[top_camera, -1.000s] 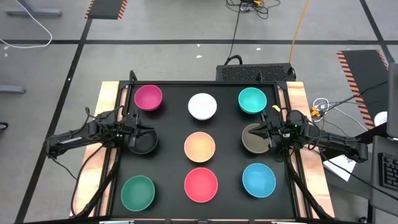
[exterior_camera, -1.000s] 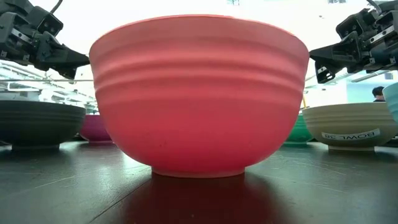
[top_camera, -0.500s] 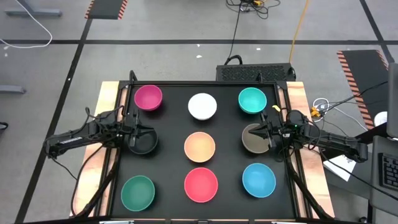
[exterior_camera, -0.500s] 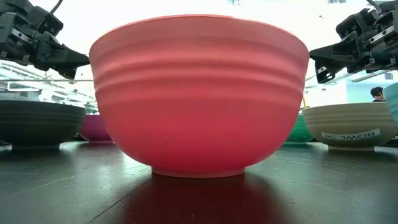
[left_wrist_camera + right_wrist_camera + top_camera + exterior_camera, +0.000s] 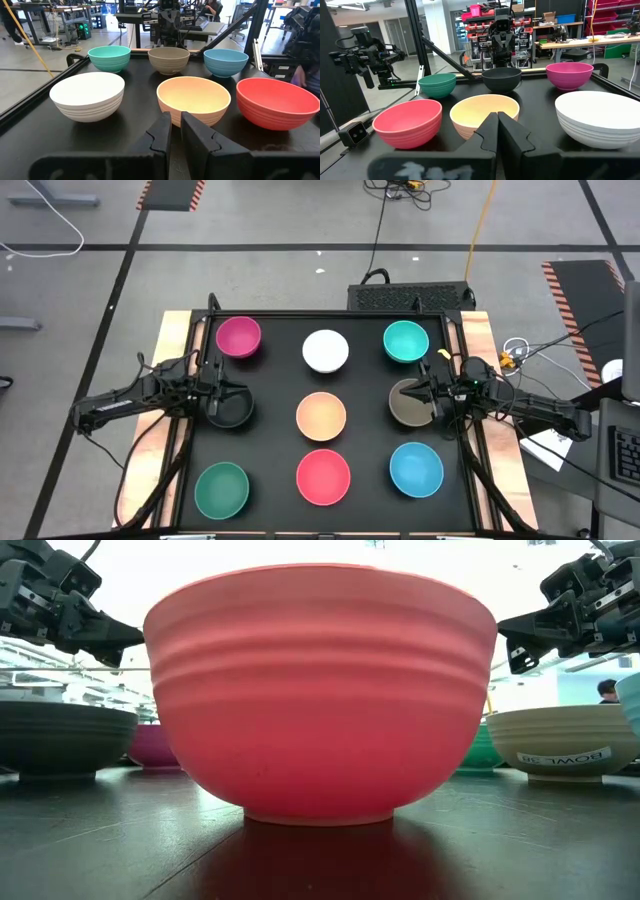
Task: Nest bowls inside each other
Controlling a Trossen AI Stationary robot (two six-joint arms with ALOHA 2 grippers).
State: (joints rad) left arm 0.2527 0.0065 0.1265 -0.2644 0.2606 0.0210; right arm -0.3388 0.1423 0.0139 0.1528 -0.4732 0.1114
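The setting is a robotics laboratory or workshop: a grey concrete floor (image 5: 250, 220) marked with orange-and-black hazard-striped tape (image 5: 170, 194), loose yellow and black cables (image 5: 480, 220), and rows of metal workbenches (image 5: 60, 17) and red storage bins (image 5: 612, 15) behind the black table (image 5: 275, 395).

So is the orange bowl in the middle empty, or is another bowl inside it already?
Empty. From above, the orange bowl shows only its own bare inside, and the left wrist view looks into it and sees nothing there.
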